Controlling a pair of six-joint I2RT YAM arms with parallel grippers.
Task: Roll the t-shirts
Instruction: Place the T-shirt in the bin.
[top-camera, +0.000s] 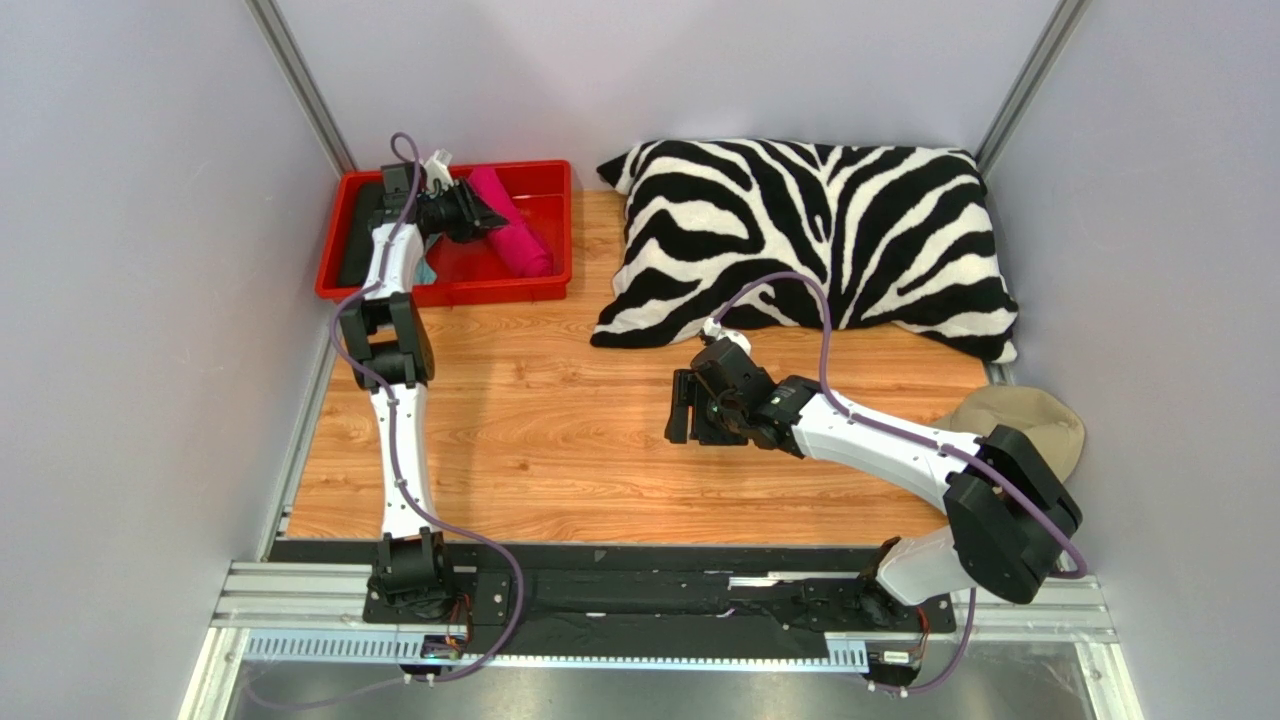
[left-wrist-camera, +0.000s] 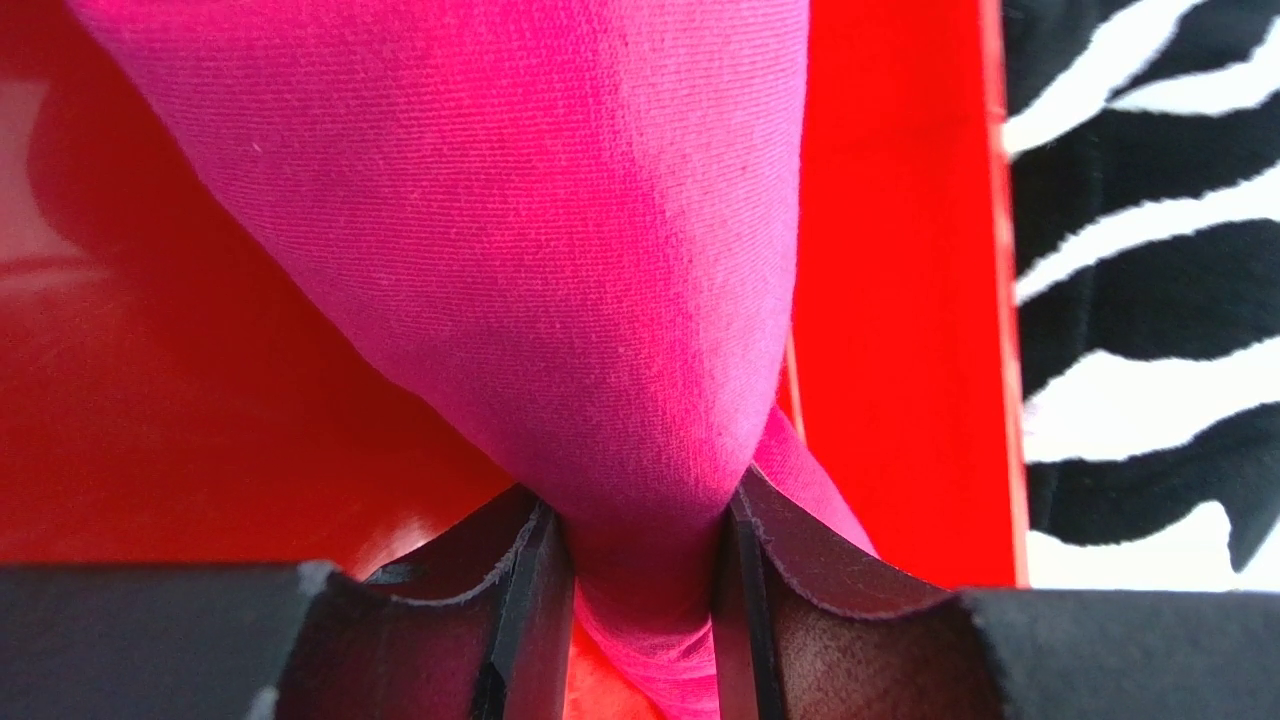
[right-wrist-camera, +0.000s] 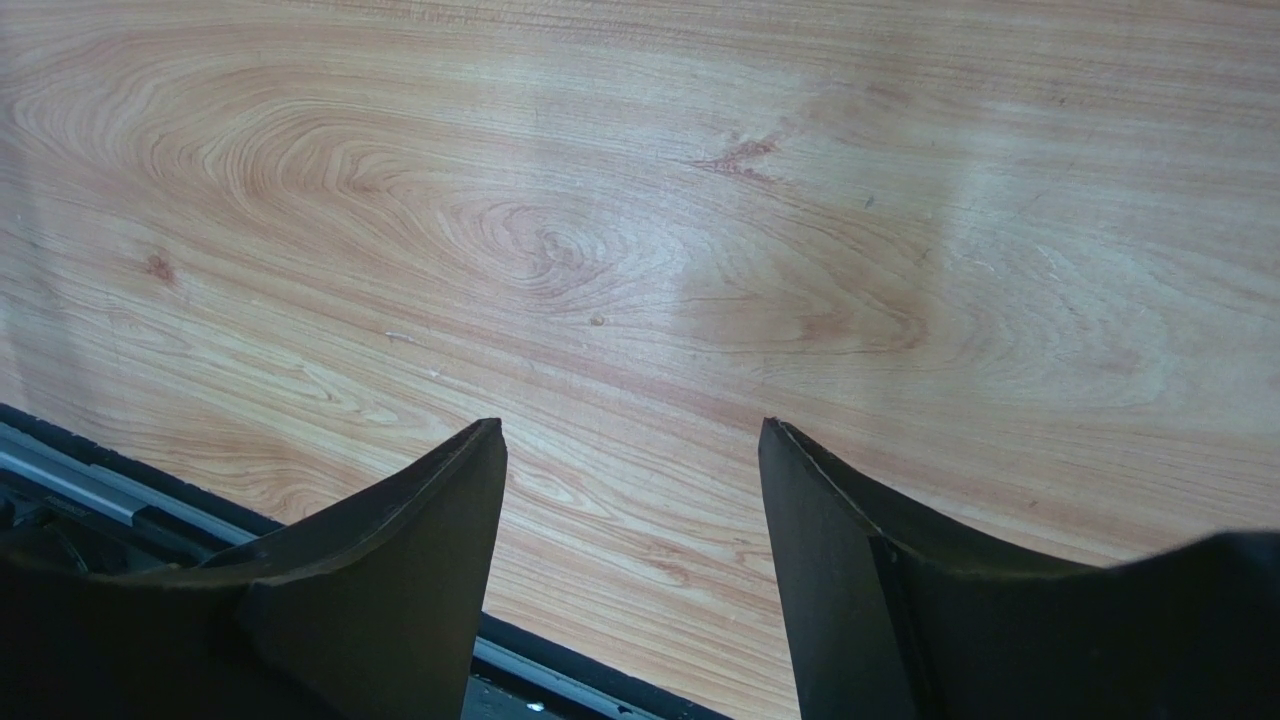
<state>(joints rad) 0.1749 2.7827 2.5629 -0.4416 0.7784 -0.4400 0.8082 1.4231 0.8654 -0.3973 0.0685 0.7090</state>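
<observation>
The wooden surface carried no unrolled shirt that showed, so the work looked near its end, with only the stowing of one roll left to finish. At the back lay the zebra-striped pillow, and left of it, in the far corner, the red tray. A beige cap sat by the right arm, apart from the job. In the tray's right half rested the magenta t-shirt, rolled into a long bundle. A dark shape in the tray's left part was hidden behind the arm and could not be made out. The left fingers were pinched around the middle of that pink cloth above the tray floor, so letting go seemed the step remaining. The right fingers stood spread apart over bare wood near the middle, holding nothing.
</observation>
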